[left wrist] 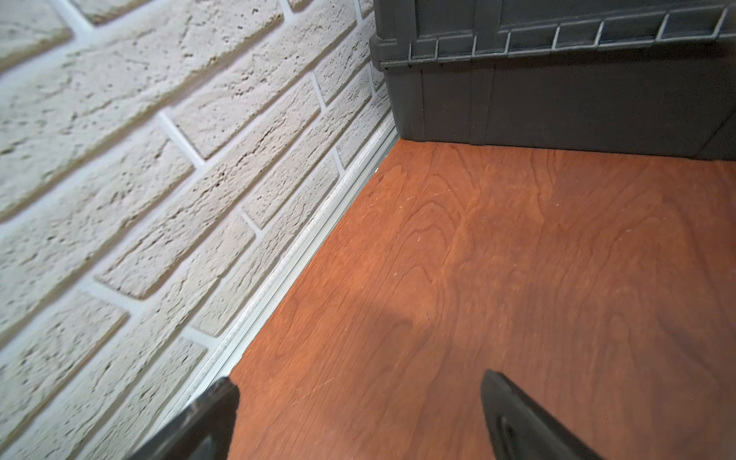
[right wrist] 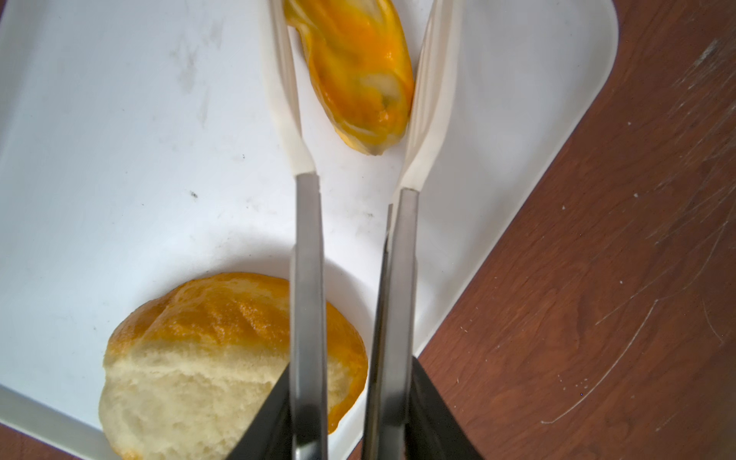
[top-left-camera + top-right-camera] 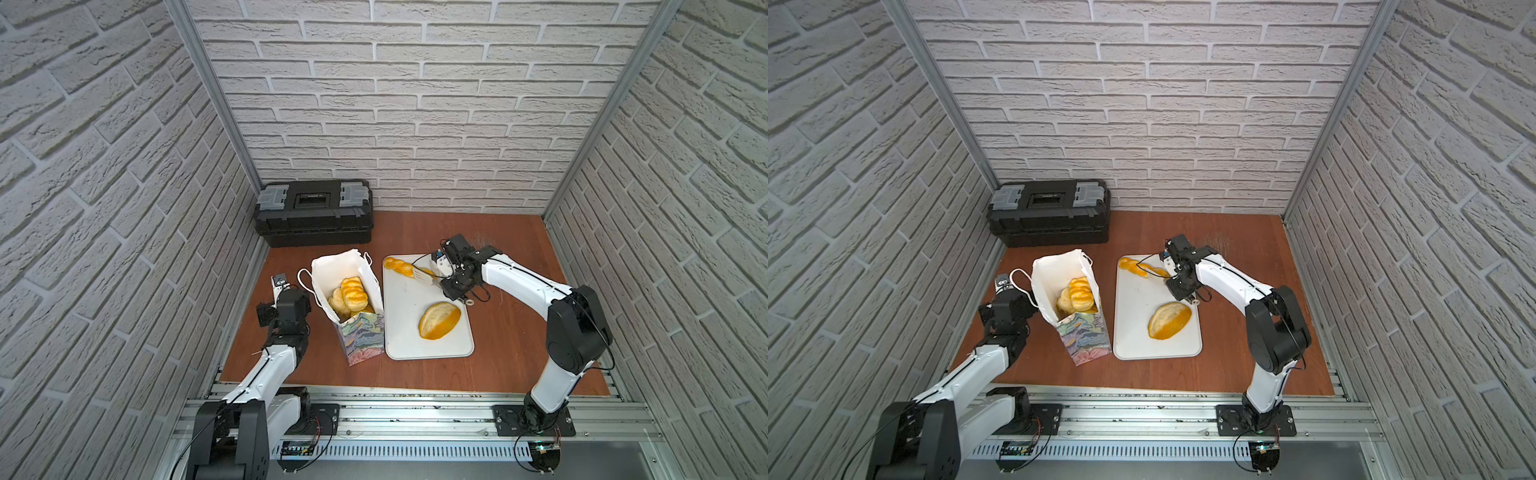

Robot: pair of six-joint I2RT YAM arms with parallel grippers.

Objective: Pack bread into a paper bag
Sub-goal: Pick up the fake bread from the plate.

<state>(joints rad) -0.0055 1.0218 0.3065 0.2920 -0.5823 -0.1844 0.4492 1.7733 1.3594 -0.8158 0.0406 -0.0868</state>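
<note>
Right gripper is clamped on a pair of tongs, metal arms with white tips. The tips straddle one end of the braided stick, which lies at the far left corner of the tray. One tip looks like it's touching the stick's side and the other has a gap, so it's not pinched yet.

The oval loaf sits on the tray too, nearer and to the right of the stick, well apart from it.

The bag stands upright just left of the tray, mouth open, with several bread pieces inside (can't count them, they're piled up).

Left gripper is spread open with nothing in it, hovering over the table left of the bag, by the left wall. A black toolbox sits in the far left corner.
</note>
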